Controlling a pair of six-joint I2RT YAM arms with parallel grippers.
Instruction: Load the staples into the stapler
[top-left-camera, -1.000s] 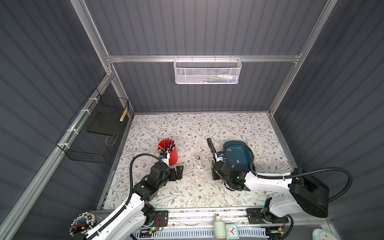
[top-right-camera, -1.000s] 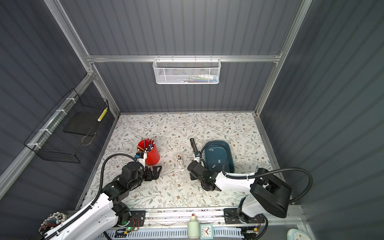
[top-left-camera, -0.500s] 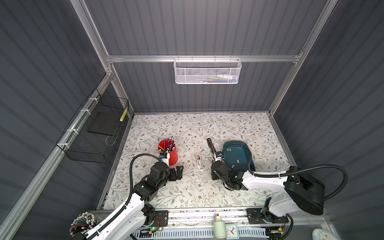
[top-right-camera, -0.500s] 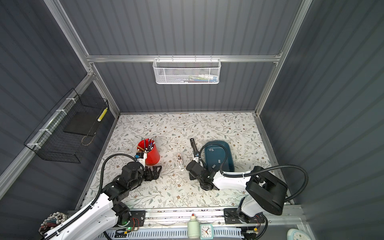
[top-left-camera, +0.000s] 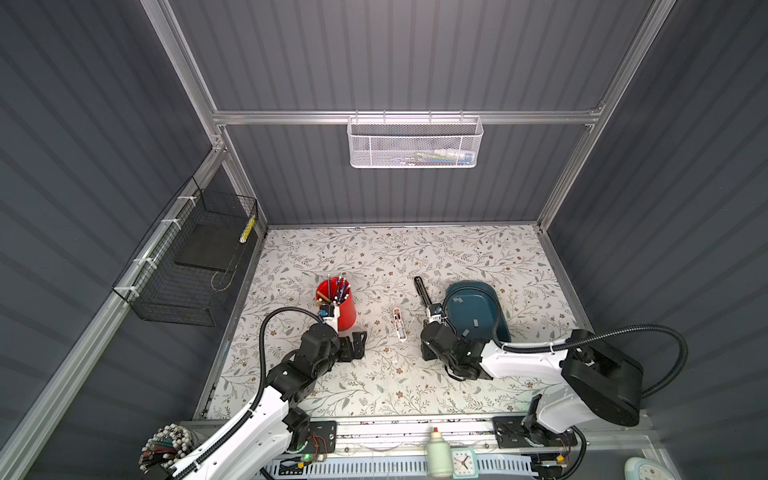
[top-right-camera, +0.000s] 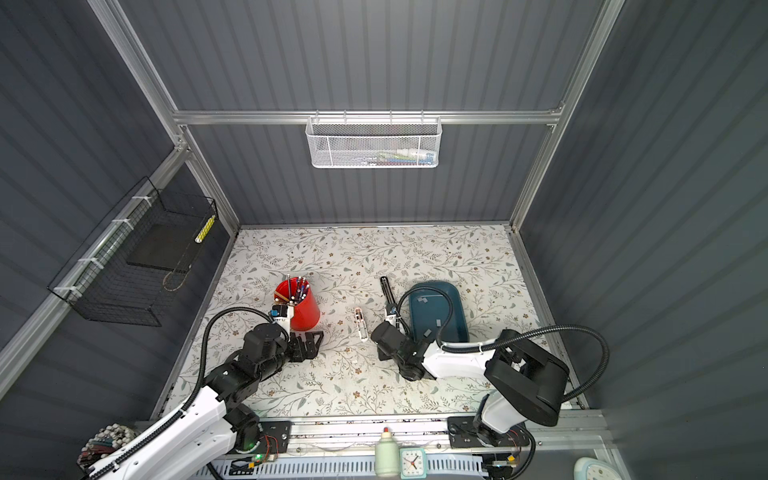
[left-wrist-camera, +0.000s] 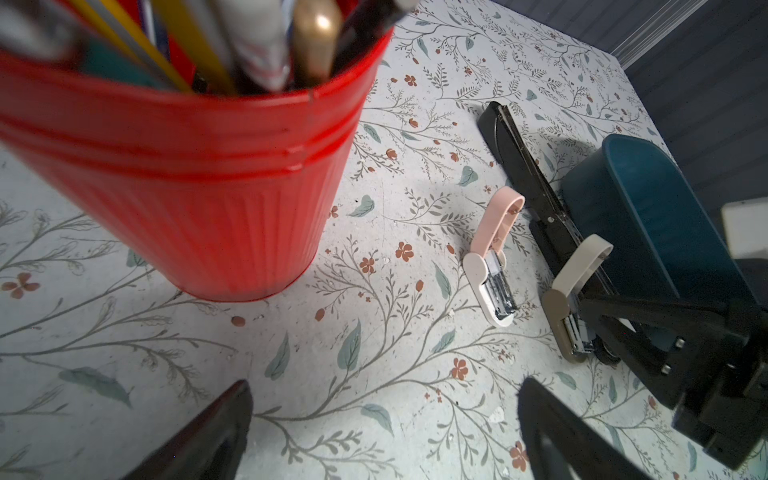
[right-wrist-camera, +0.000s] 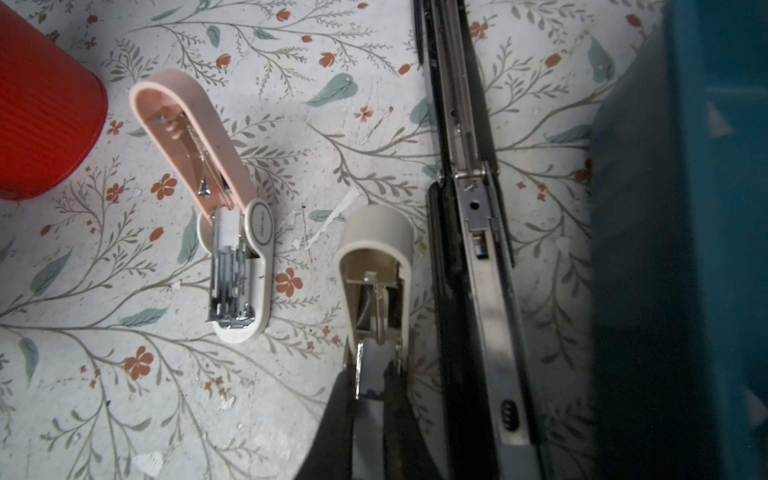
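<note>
Two robot arms reach over a floral-print table (top-left-camera: 415, 249) boxed in by grey ribbed walls (top-left-camera: 374, 62), with a white basket (top-left-camera: 415, 145) on the far wall and a wire basket (top-left-camera: 187, 270) at left. Staples (top-left-camera: 474, 323) lie in the blue tray (top-left-camera: 469, 286) at right, beside the black stapler (top-left-camera: 423, 289). The right gripper (right-wrist-camera: 369, 370) is pinched tight on one strip (right-wrist-camera: 370, 388) at the open beige stapler (right-wrist-camera: 376, 232). The left gripper (top-left-camera: 360, 345), spread wide and empty, sits near the red cup (top-left-camera: 347, 311). The pink stapler (top-left-camera: 398, 322) carries a logo too small to read.
</note>
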